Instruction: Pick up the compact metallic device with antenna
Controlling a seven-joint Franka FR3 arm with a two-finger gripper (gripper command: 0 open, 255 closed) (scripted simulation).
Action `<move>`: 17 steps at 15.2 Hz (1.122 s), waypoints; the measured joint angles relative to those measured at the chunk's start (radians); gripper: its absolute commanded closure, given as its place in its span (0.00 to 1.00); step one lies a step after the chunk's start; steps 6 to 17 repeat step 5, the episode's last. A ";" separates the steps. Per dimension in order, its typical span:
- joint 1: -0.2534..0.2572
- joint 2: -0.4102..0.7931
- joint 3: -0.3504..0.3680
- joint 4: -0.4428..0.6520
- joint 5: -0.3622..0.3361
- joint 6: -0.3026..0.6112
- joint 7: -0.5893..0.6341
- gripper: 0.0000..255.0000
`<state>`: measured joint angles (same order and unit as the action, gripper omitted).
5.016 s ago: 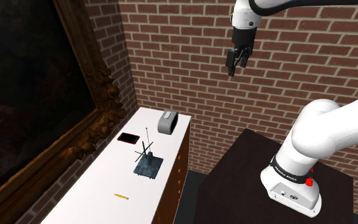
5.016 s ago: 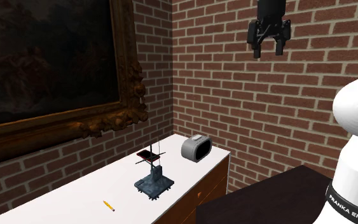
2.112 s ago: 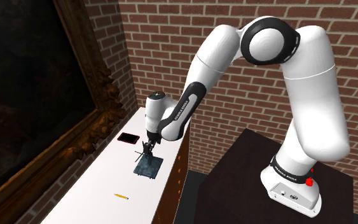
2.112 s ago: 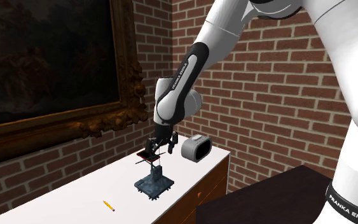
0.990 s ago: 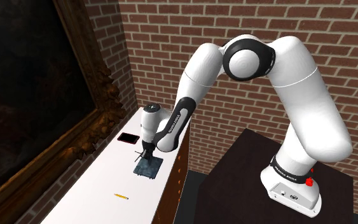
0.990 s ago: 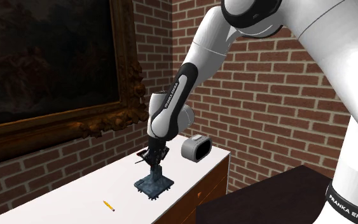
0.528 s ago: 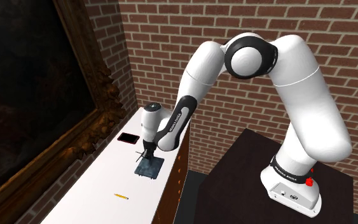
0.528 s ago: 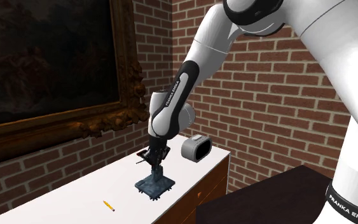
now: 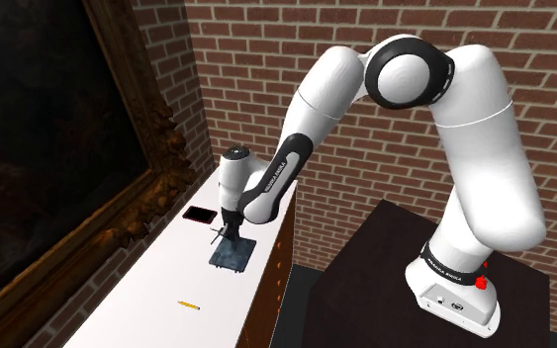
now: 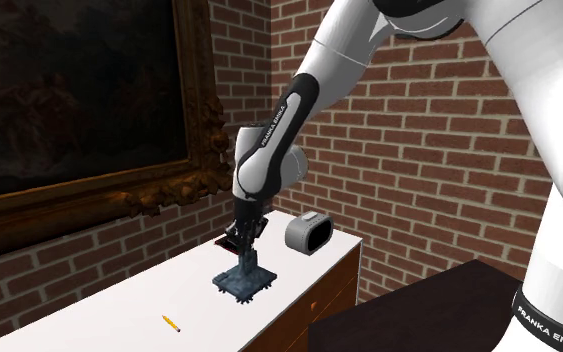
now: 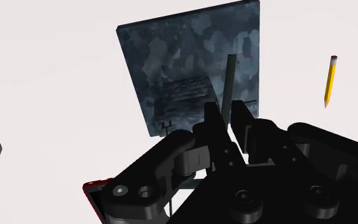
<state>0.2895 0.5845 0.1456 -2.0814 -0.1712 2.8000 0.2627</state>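
Observation:
The device (image 9: 232,255) is a dark mottled metallic plate with a thin upright antenna rod (image 11: 228,79). It is near the right edge of a white cabinet top (image 9: 138,297). My gripper (image 9: 227,232) comes down from above and is shut on the rod, with a black finger (image 11: 212,124) on either side of it. In the second exterior view the device's plate (image 10: 246,281) hangs slightly tilted, just above the top, under the gripper (image 10: 244,245). In the wrist view the plate (image 11: 190,63) lies beyond the gripper (image 11: 227,118).
A yellow pencil (image 9: 189,305) lies nearer the front of the top. A red-edged phone (image 9: 200,215) lies behind the device. A grey rounded box (image 10: 308,233) stands at the far end. A framed dark painting (image 9: 58,148) and a brick wall border the cabinet.
Over the last second the gripper, shut on the antenna rod, has risen a little, and the device's plate has come up with it.

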 measured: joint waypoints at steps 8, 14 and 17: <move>-0.011 -0.050 0.015 -0.007 0.013 -0.043 -0.009 1.00; -0.011 -0.050 0.015 -0.007 0.013 -0.043 -0.009 1.00; -0.011 -0.050 0.015 -0.007 0.013 -0.043 -0.009 1.00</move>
